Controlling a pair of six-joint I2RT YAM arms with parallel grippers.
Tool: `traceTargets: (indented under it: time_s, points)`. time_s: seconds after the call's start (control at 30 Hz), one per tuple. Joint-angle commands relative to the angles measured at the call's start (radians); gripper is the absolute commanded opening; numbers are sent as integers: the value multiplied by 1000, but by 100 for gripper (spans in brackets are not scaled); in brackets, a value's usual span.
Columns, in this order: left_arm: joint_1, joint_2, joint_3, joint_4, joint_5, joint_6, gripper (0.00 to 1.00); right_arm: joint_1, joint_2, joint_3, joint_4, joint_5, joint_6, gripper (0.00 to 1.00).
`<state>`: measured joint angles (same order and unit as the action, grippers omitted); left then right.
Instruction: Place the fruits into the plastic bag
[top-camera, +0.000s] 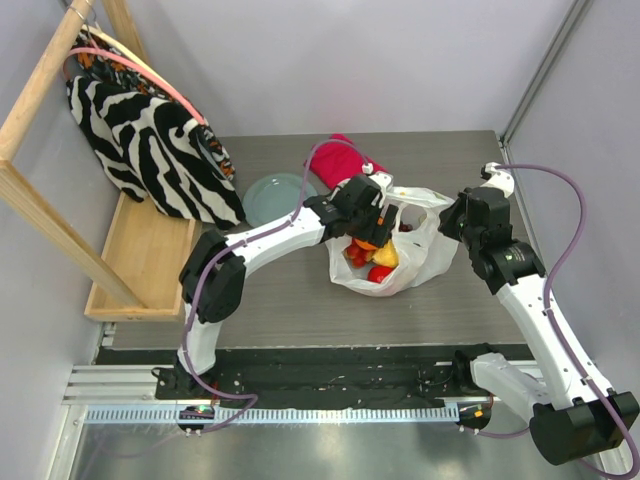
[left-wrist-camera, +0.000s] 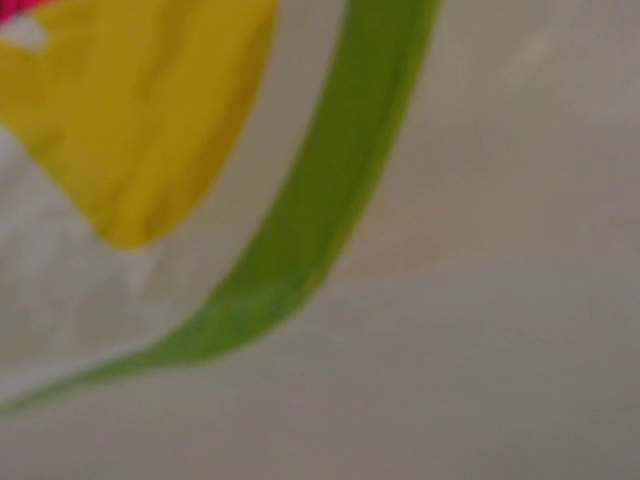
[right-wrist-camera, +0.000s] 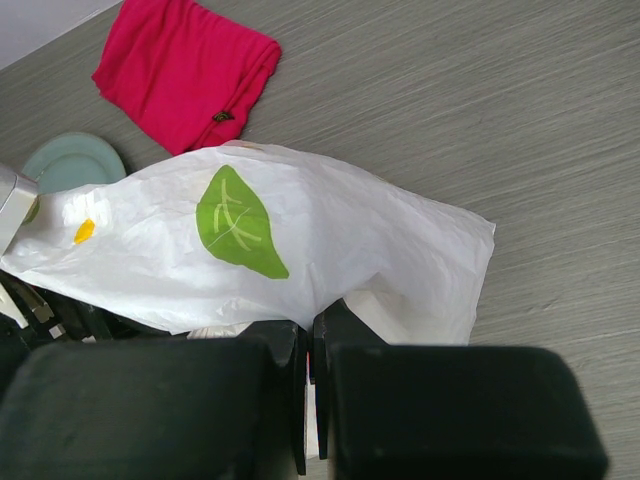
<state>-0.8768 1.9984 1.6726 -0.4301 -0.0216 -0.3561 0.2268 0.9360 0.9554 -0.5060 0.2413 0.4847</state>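
The plastic bag (top-camera: 415, 255) lies in the middle of the table, its mouth open to the left. Inside it show several fruits (top-camera: 372, 257): an orange one, red ones and a yellow one. My left gripper (top-camera: 371, 216) is at the bag's mouth, right above the fruits; its fingers are hidden. The left wrist view shows only blurred bag film (left-wrist-camera: 480, 200) with yellow and green print. My right gripper (top-camera: 455, 222) is shut on the bag's right edge; in the right wrist view its fingers (right-wrist-camera: 310, 325) pinch the white film (right-wrist-camera: 330, 230). The grapes are just visible inside the bag.
A crimson cloth (top-camera: 335, 155) lies behind the bag, with a grey-green plate (top-camera: 275, 197) to its left; both also show in the right wrist view, cloth (right-wrist-camera: 185, 70) and plate (right-wrist-camera: 70, 165). A zebra-striped garment (top-camera: 150, 140) hangs on a wooden rack (top-camera: 145, 255) at far left.
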Motion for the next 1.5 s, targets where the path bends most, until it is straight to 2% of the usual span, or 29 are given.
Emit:
traceTargets:
  time_s: [0.0,0.13,0.33,0.53,0.7,0.87,0.97,1.07,1.1,1.13,1.23,1.47]
  points:
    - [-4,-19,41,-2,12,22,82,-1,-8,6,18,18,2,1]
    - [-4,-39,32,7,15,37,92,-1,0,6,18,13,2,1]
    - [-5,-87,9,47,86,54,100,-3,6,9,18,10,0,1]
    - [-10,-144,-4,83,153,75,100,-1,11,14,20,10,0,1]
    - [-14,-278,-63,132,239,82,100,-3,15,16,20,6,-1,1]
    - [-16,-440,-165,149,223,88,100,-1,21,14,24,6,-3,1]
    - [-16,-521,-217,120,161,97,96,-1,26,13,29,-7,-5,1]
    - [-16,-543,-215,6,-47,89,88,-1,35,14,30,-20,-9,1]
    - [-16,-540,-211,-28,-161,77,84,-1,37,14,32,-20,-11,1]
    - [-16,-533,-211,-79,-202,66,84,-1,34,11,31,-19,-11,1]
    - [-16,-514,-211,-120,-258,28,84,-1,32,8,31,-20,-11,1]
    - [-13,-397,-200,-159,-285,-49,90,-1,15,13,32,-7,-17,1]
